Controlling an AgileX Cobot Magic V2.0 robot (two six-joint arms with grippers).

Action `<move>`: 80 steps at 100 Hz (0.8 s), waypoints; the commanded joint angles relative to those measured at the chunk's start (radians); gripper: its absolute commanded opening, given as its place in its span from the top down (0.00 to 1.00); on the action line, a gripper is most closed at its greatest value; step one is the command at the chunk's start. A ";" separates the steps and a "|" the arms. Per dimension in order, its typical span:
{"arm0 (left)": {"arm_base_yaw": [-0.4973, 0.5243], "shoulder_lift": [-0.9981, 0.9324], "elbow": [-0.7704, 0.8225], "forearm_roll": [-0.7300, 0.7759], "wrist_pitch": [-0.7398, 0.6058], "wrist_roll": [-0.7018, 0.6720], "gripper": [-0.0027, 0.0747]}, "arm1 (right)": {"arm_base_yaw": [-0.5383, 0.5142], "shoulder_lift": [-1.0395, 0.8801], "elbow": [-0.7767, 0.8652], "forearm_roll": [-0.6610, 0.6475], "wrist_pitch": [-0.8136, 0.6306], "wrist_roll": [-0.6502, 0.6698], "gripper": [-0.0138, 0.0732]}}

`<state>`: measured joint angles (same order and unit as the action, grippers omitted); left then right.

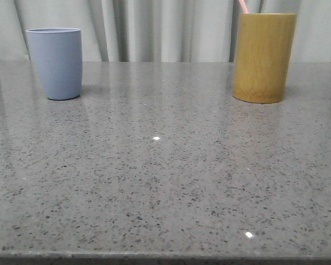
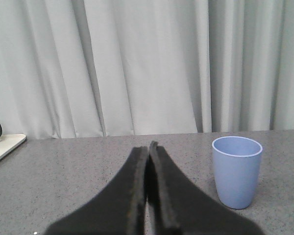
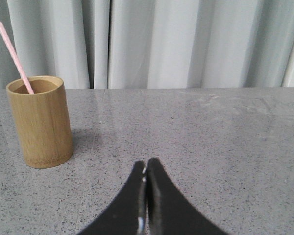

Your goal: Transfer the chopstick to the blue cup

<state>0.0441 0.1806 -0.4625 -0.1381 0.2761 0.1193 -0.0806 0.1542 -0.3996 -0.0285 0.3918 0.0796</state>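
Observation:
The blue cup (image 1: 55, 63) stands upright at the back left of the grey table; in the left wrist view the blue cup (image 2: 236, 171) looks empty. A pale pink chopstick (image 3: 13, 53) leans out of the bamboo holder (image 3: 41, 122). In the front view only the chopstick's tip (image 1: 243, 6) shows above the bamboo holder (image 1: 263, 57) at the back right. My left gripper (image 2: 148, 147) is shut with nothing in it, short of the cup. My right gripper (image 3: 146, 162) is shut and empty, well short of the holder. Neither arm shows in the front view.
The speckled grey table (image 1: 165, 176) runs back to pale curtains (image 1: 165, 27). A white tray edge with a black cable (image 2: 2, 144) lies at the side of the left wrist view.

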 commanded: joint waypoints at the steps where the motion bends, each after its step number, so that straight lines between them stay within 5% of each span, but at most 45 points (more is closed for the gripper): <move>1: 0.001 0.092 -0.098 -0.009 -0.050 -0.009 0.99 | -0.001 0.092 -0.103 -0.002 -0.029 -0.001 0.91; 13: 0.001 0.206 -0.191 -0.009 -0.033 -0.001 0.94 | -0.001 0.183 -0.197 -0.002 -0.026 -0.001 0.82; 42: 0.001 0.401 -0.347 -0.009 -0.015 -0.001 0.53 | -0.001 0.365 -0.354 -0.002 -0.040 -0.001 0.42; 53: 0.001 0.426 -0.371 -0.009 -0.015 -0.001 0.51 | -0.001 0.418 -0.400 -0.002 -0.039 -0.001 0.33; 80: 0.001 0.435 -0.370 -0.018 -0.014 -0.001 0.52 | -0.001 0.441 -0.416 -0.002 -0.062 -0.001 0.33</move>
<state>0.0441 0.6085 -0.7998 -0.1403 0.3214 0.1214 -0.0806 0.5856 -0.7793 -0.0285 0.4106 0.0796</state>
